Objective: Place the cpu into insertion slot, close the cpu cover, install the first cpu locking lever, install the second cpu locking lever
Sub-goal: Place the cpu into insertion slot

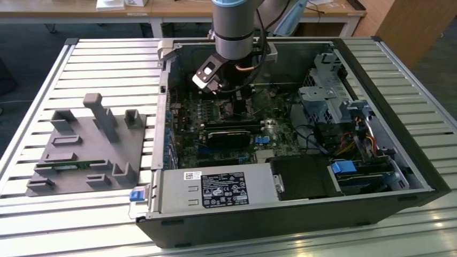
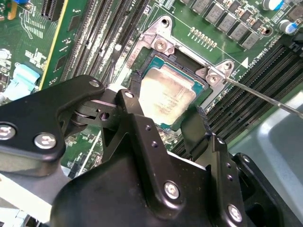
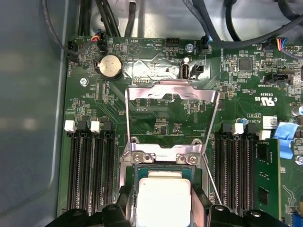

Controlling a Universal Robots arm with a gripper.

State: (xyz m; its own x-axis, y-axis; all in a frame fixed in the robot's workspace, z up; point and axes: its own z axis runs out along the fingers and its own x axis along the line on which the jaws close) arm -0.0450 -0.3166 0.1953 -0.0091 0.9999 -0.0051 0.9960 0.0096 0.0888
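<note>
My gripper (image 1: pixel 212 81) reaches down into the open computer case (image 1: pixel 400 176) over the green board. In both wrist views its two black fingers (image 2: pixel 201 116) stand against opposite edges of the cpu (image 2: pixel 168 94), a silver-topped square chip, but the gripper (image 2: pixel 166 101) is open. The cpu (image 3: pixel 163 196) lies level in or just over the insertion slot (image 2: pixel 142 59), inside its metal rim. The cpu cover (image 3: pixel 173 92) stands swung open beyond the slot. A thin wire locking lever (image 2: pixel 265 98) sticks out free beside the slot.
Long black memory slots (image 3: pixel 87 165) run along both sides of the socket. A black card (image 1: pixel 230 134), cables, a drive cage (image 1: pixel 325 99) and the power supply (image 1: pixel 214 190) fill the case. A grey fixture block (image 1: pixel 89 147) sits on the slatted table at the exterior view's left.
</note>
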